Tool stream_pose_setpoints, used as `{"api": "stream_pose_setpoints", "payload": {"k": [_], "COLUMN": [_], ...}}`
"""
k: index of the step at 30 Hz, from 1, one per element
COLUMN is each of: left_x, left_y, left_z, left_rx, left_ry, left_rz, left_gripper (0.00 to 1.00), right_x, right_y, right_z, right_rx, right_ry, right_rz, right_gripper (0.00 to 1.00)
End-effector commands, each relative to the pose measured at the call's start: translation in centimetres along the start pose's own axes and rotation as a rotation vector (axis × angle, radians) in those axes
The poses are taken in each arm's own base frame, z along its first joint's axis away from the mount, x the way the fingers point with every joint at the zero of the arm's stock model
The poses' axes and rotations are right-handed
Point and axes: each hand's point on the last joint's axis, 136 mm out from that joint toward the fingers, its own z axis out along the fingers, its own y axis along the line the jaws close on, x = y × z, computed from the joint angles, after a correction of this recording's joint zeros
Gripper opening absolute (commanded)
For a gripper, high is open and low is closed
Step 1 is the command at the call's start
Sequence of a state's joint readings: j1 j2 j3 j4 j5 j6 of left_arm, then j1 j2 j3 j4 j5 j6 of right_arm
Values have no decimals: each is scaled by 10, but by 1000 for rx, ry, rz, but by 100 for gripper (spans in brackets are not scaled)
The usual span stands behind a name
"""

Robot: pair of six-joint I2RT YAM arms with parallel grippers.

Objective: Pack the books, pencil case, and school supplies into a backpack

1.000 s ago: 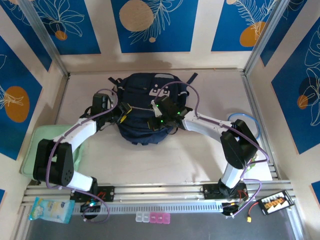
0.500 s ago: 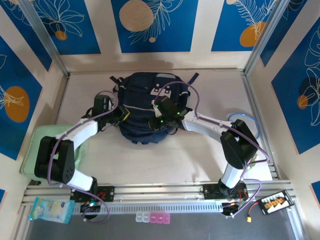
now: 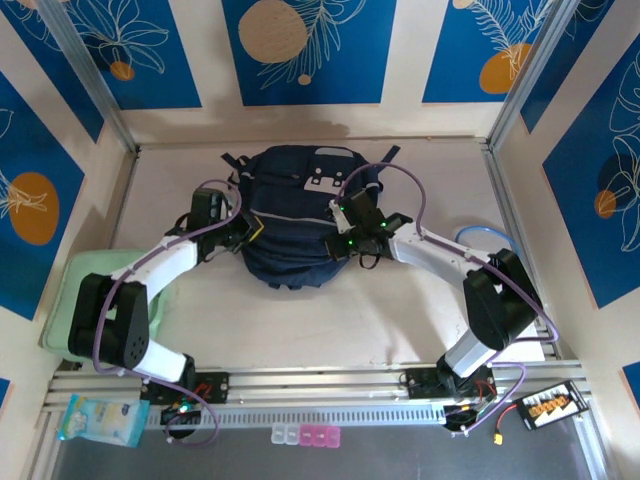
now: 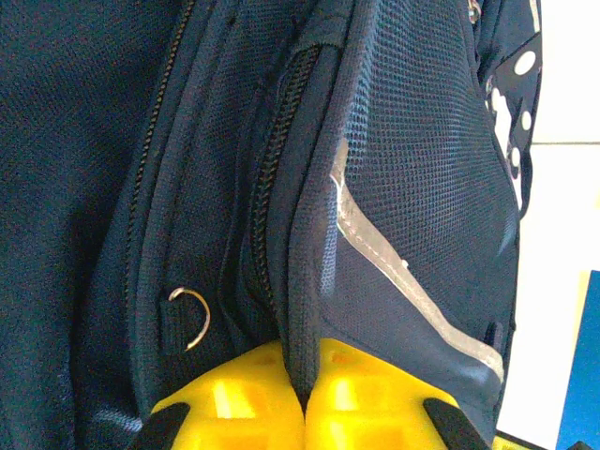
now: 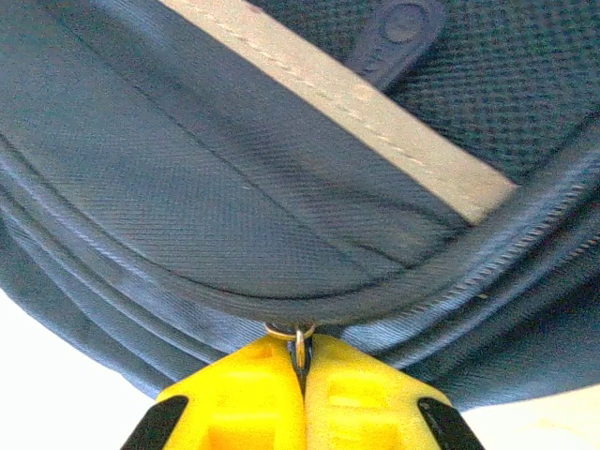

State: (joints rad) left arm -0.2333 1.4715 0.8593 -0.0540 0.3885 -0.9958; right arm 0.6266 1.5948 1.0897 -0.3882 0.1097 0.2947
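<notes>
The navy backpack (image 3: 298, 205) lies on the table's far middle, with a grey patch near its top. My left gripper (image 3: 245, 228) is at its left side, shut on a fold of backpack (image 4: 422, 169) fabric beside a zipper (image 4: 277, 150); the yellow fingers (image 4: 234, 398) pinch the seam. My right gripper (image 3: 347, 236) is at the lower right edge of the backpack (image 5: 234, 187), shut on a small metal zipper ring (image 5: 300, 337) under the pale grey stripe (image 5: 375, 122). The books, pencil case and school supplies are hidden or out of view.
A pale-green flat tray (image 3: 75, 290) lies at the table's left edge. A light blue ring (image 3: 490, 240) sits by the right wall. A plastic packet (image 3: 100, 420) and small pink and white pieces (image 3: 305, 435) lie below the front rail. A loose metal ring (image 4: 192, 317) hangs near my left fingers.
My left gripper has shut on the backpack's fabric. My right gripper has moved right and slightly nearer along the backpack's edge, still shut on the zipper ring.
</notes>
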Motion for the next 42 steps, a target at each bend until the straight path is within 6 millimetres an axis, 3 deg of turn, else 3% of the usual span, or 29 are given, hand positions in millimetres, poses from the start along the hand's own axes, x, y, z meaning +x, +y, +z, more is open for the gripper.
{"api": "stream_pose_setpoints", "payload": {"k": [1, 7, 15, 28, 32, 34, 36, 38, 40, 42], "left_x": [-14, -7, 7, 17, 19, 17, 14, 12, 6, -1], "left_y": [-4, 1, 10, 7, -3, -13, -26, -46, -66, -76], "left_z": [-10, -13, -19, -17, -18, -19, -22, -27, -37, -48], "left_rx": [-28, -91, -167, -141, -95, -60, -18, 62, 126, 135], "left_ry": [-52, 12, 146, 231, 241, 230, 211, 187, 138, 82], "left_rz": [74, 180, 391, 445, 451, 450, 424, 388, 370, 371], "left_gripper": [0, 0, 0, 0, 0, 0, 18, 30, 48, 58], "right_x": [3, -7, -29, -43, -50, -53, -54, -53, -56, -63], "right_y": [-33, -53, -63, -113, -102, -73, -44, -31, -31, -42], "right_z": [-11, -17, -20, -20, -29, -32, -37, -45, -56, -72], "right_rx": [126, 160, 100, 279, 209, 53, -55, -73, -45, 19], "right_ry": [13, 10, 17, 62, 28, 23, -1, -26, -64, -128], "right_rz": [-7, -55, -123, 178, 210, 167, 110, 76, 88, 122], "right_gripper": [0, 0, 2, 5, 10, 20, 27, 33, 38, 43]}}
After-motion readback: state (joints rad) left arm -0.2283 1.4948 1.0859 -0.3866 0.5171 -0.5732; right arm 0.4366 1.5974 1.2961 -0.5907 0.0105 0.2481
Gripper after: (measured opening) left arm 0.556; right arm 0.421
